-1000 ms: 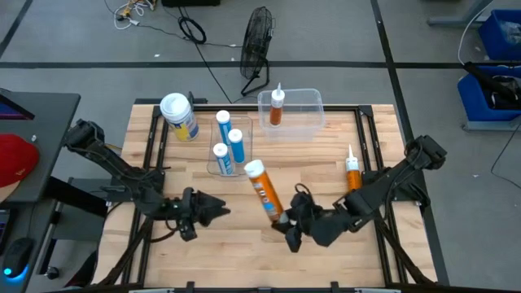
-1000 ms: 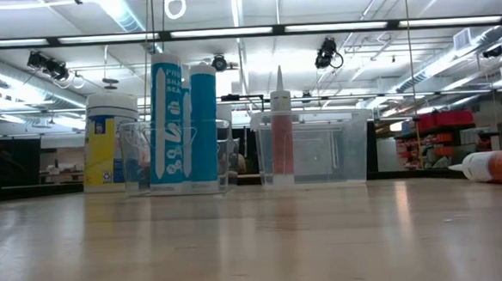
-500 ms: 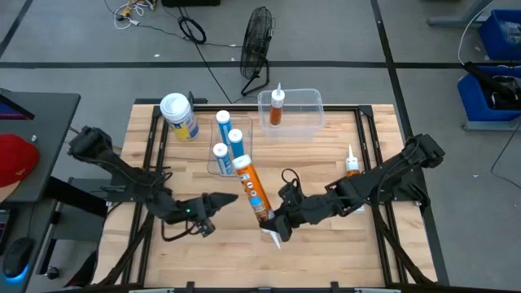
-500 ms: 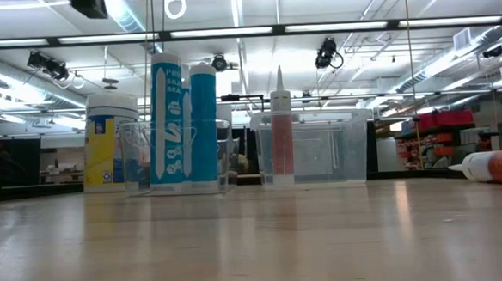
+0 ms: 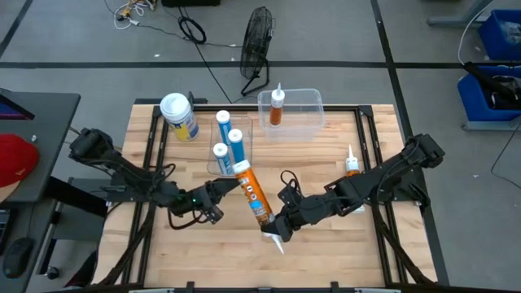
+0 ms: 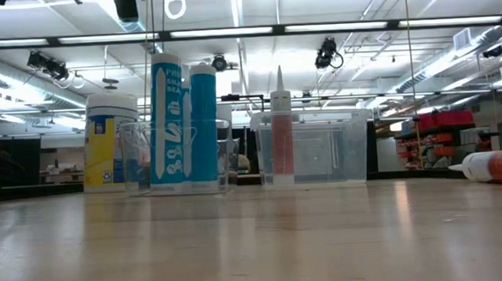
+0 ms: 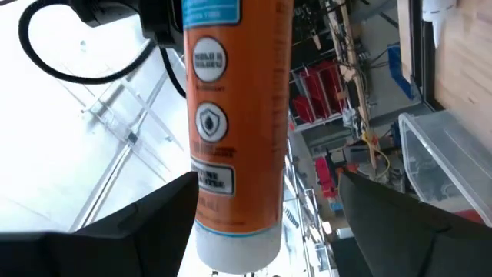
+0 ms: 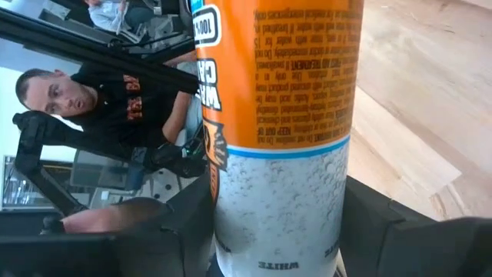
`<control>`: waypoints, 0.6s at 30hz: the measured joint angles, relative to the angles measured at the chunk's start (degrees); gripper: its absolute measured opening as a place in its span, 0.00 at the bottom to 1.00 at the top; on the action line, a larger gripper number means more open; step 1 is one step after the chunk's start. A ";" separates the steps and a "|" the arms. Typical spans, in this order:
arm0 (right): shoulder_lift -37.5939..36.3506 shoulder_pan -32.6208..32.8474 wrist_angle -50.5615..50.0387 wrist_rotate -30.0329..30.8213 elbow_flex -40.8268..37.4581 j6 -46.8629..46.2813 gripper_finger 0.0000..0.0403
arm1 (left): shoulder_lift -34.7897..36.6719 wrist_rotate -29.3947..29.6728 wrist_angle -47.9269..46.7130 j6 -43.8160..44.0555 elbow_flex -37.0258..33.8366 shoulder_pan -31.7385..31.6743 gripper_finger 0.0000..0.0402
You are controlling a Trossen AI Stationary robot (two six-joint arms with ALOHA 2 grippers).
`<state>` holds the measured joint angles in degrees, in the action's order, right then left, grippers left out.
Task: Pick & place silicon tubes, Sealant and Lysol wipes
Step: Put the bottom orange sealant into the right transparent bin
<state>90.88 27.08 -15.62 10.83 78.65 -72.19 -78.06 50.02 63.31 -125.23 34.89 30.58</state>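
A: How is the orange tube (image 5: 252, 192) described?
B: An orange body, white base and blue band are seen at centre frame, clamped near its nozzle by the right gripper (image 5: 274, 230).
A: And the left gripper (image 5: 230, 186)?
B: Its fingers are spread either side of the base, not closed.

Bright, even light from ceiling strip lamps (image 6: 228, 31) (glaring white in the low view); soft shadows, wrist views fairly sharp.
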 joint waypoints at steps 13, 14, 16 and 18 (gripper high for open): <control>1.77 -2.61 0.82 -5.91 0.00 -0.56 0.50 | 0.00 -1.67 0.62 3.88 0.00 -4.35 0.79; 1.99 -2.72 0.77 -6.98 0.00 -0.38 0.50 | 0.00 -1.72 0.59 4.59 0.00 -4.67 0.79; 2.68 -3.05 1.40 -7.41 0.00 0.17 0.50 | 0.02 -1.58 0.57 5.92 0.00 -5.28 0.79; 2.79 -3.12 2.18 -7.77 0.00 0.47 0.50 | 0.02 -0.54 0.14 6.31 -0.02 -5.85 0.79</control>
<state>93.67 23.97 -13.44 3.06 78.65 -71.72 -78.04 49.49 63.45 -118.92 34.87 24.73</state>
